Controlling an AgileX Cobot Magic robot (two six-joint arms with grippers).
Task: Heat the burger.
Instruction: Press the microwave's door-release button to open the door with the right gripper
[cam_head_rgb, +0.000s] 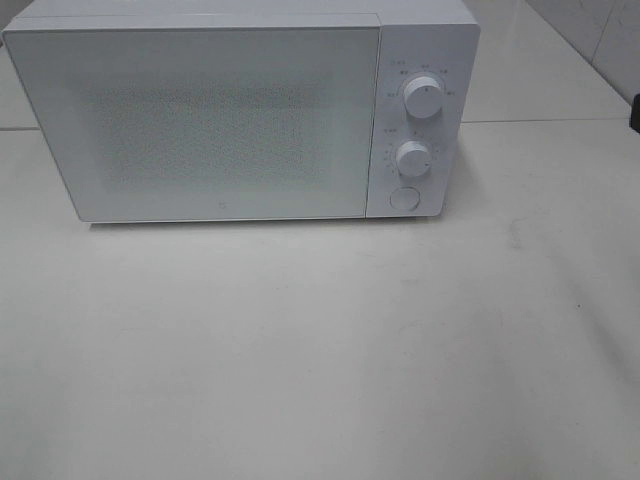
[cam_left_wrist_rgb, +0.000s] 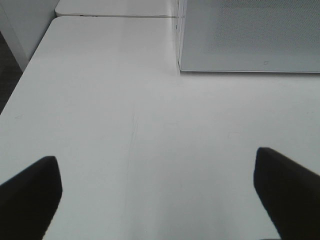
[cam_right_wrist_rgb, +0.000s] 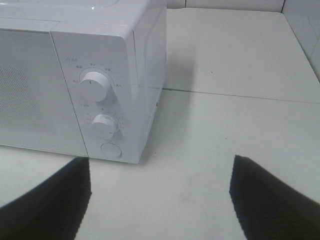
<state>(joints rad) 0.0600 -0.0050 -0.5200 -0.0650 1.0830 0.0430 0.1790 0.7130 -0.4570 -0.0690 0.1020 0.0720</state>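
a: along the back of the white table (cam_head_rgb: 320, 350) the microwave (cam_head_rgb: 200, 120) stands square, with its door (cam_head_rgb: 195, 125) shut. what room is there to move?

b: plenty. the front stretch of the table lies open from the microwave's foot to the near side. right of the microwave a seam (cam_head_rgb: 545, 121) crosses where two tabletops meet. more white surface lies behind it, up to a tiled wall (cam_head_rgb: 600, 40).

a: and the edges?

b: in the left wrist view the table's side edge (cam_left_wrist_rgb: 27, 70) runs beside a strip of dark floor (cam_left_wrist_rgb: 6, 80). the door's lower corner sits well in from that side.

a: the claws?

b: the left claw (cam_left_wrist_rgb: 155, 160) hangs over plain tabletop, fingers wide apart, nothing between them. the right claw (cam_right_wrist_rgb: 160, 162) is spread too and holds nothing. it faces the control panel, where the upper knob (cam_right_wrist_rgb: 95, 86), the lower knob (cam_right_wrist_rgb: 104, 125) and a round button (cam_right_wrist_rgb: 111, 150) sit one under another.

a: where's the burger?

b: i cannot tell. the door's window shows only a dotted mesh, and nothing behind it can be made out.
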